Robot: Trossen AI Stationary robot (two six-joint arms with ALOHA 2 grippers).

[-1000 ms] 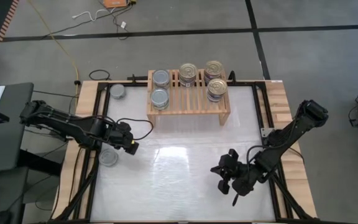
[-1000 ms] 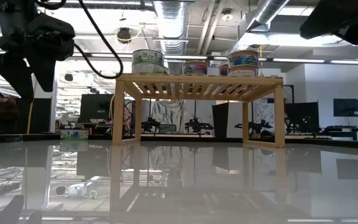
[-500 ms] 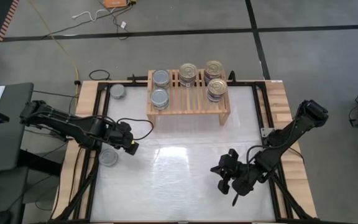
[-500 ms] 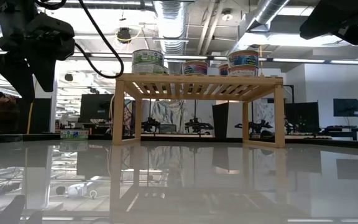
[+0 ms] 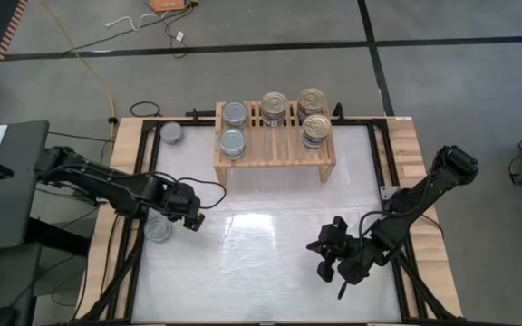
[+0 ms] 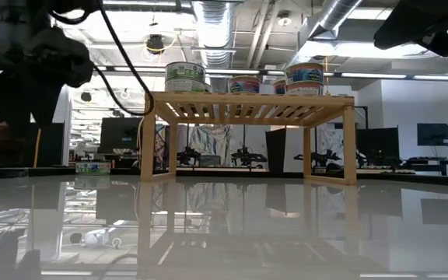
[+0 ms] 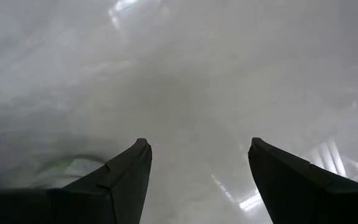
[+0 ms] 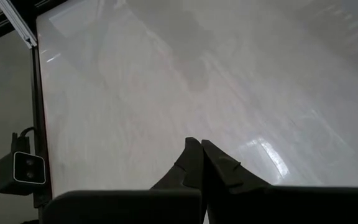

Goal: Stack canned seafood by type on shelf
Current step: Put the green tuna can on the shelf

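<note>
From above, the left tool (image 5: 191,220) hovers at the table's (image 5: 261,263) left side just beside a loose silver-topped tin (image 5: 157,229), while several more tins stand on the wooden shelf (image 5: 274,140) well away at the far edge. The left wrist view shows its fingers (image 7: 120,180) spread wide over bare table, holding nothing. In the right wrist view the right tool (image 8: 197,163) sits pinched closed and empty above the near right of the table.
</note>
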